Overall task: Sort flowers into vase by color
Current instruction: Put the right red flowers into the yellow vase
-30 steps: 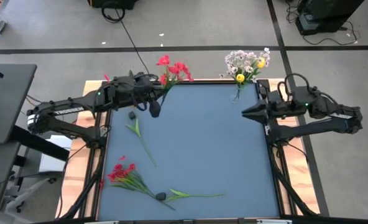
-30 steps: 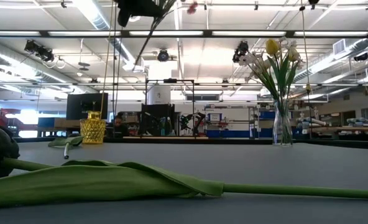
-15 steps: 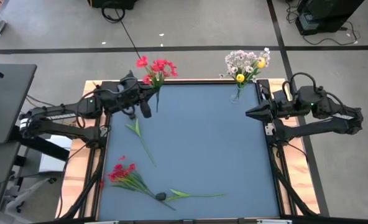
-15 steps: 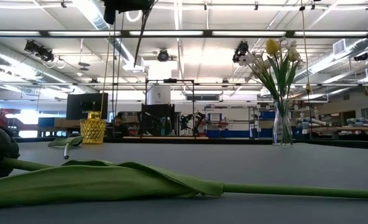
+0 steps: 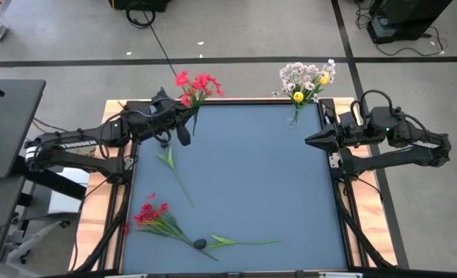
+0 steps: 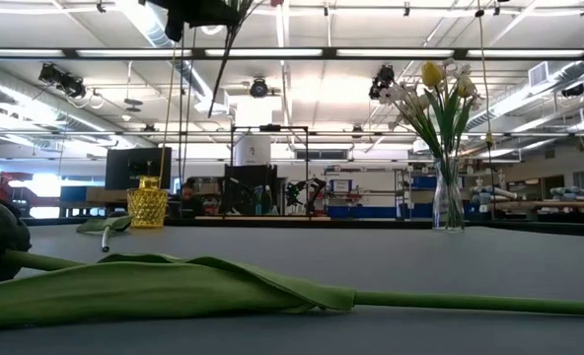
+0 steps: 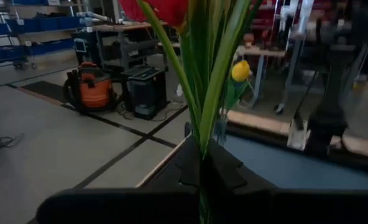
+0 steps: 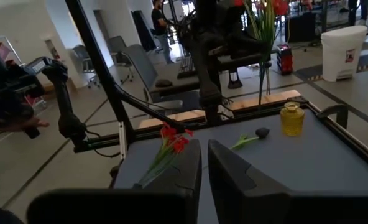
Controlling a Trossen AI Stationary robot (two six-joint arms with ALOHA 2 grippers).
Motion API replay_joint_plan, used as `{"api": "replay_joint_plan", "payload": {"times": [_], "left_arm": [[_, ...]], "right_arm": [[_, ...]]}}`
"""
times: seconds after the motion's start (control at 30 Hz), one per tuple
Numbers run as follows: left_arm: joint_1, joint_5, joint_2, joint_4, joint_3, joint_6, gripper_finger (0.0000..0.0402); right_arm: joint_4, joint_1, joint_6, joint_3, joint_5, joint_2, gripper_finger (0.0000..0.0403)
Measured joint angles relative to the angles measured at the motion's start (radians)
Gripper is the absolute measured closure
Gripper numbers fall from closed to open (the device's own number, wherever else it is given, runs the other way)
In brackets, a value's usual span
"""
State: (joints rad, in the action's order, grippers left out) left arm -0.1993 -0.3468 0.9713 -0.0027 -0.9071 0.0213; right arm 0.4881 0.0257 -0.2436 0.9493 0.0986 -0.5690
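overhead, table-level, two wrist cameras

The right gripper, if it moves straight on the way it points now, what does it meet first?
The right gripper points across the table toward the left arm. Nothing lies near in that line. It would probably first reach the left gripper, holding red flowers, though relative height is unclear.

Red spray (image 5: 195,83) aloft at far-left corner; red bunch (image 5: 153,215), two green stems flat.

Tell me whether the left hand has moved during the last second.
Yes. Clamped on the red flowers, the left hand has shifted left along the table's far edge, farther from the clear vase at the opposite corner.
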Motion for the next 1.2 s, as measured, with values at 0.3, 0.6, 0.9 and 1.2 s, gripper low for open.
{"api": "replay_joint_plan", "payload": {"times": [0.3, 0.6, 0.9, 1.2], "left_arm": [[-0.075, 0.089, 0.009, -0.022, 0.000, -0.119, 0.0394], [-0.277, 0.409, -0.019, 0.103, 0.125, -0.109, 0.0394], [-0.402, 0.535, -0.083, 0.244, 0.281, -0.052, 0.0395], [-0.596, 0.446, -0.181, 0.164, 0.280, -0.093, 0.0395]], "right_arm": [[-0.001, 0.000, 0.000, 0.000, 0.000, -0.001, 0.0363], [-0.001, 0.000, 0.000, 0.000, 0.000, -0.001, 0.0363], [-0.001, 0.000, 0.000, 0.000, 0.000, -0.001, 0.0363], [-0.002, 0.000, 0.000, 0.000, 0.000, -0.001, 0.0363]]}}
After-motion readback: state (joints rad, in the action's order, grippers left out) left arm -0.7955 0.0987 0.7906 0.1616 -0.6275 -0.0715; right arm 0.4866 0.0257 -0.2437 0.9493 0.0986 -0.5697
